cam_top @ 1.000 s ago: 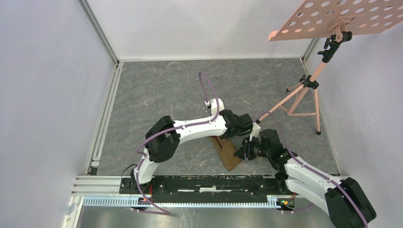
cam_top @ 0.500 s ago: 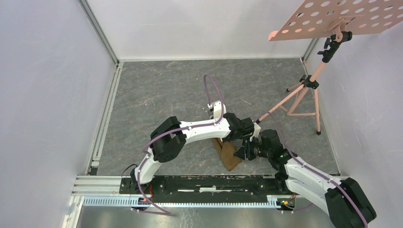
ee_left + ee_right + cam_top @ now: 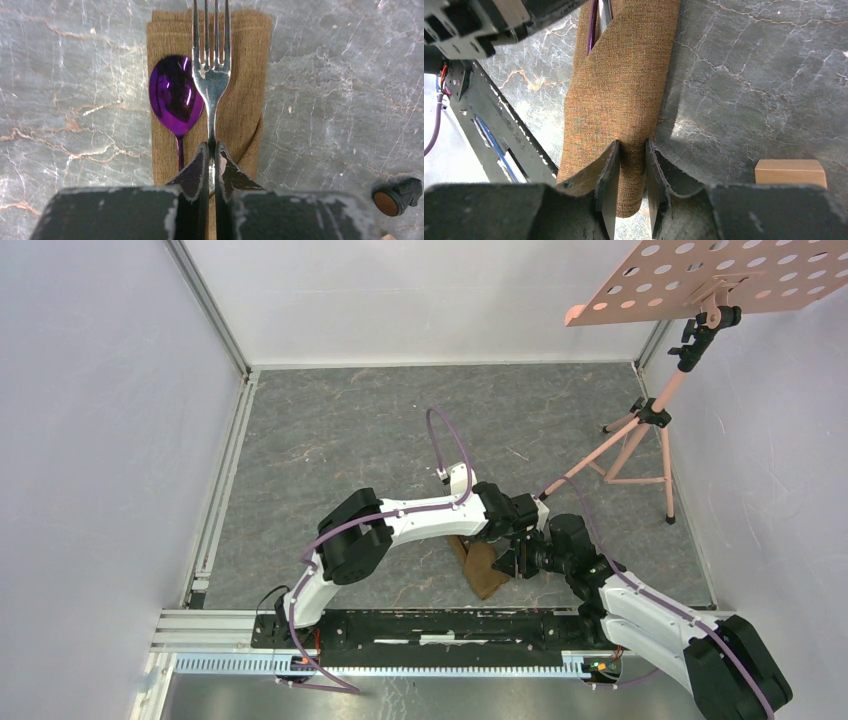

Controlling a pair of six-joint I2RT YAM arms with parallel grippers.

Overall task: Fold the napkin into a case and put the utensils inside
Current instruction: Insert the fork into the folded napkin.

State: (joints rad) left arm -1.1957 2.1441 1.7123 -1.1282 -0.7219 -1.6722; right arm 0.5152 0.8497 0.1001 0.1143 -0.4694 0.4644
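Left gripper (image 3: 211, 150) clamped on the fork (image 3: 211, 75); right gripper (image 3: 631, 150) pinching the case (image 3: 624, 90).

The left jaws are pressed almost together on the fork's thin handle. Its prongs point away over the brown case, and its head touches the right edge of the purple spoon (image 3: 175, 97) lying beside it. The right jaws stand a little apart, with a fold at the narrow end of the case nipped between them. The case lies on the grey table (image 3: 330, 430) near its front edge, with a wooden block (image 3: 790, 172) to one side.
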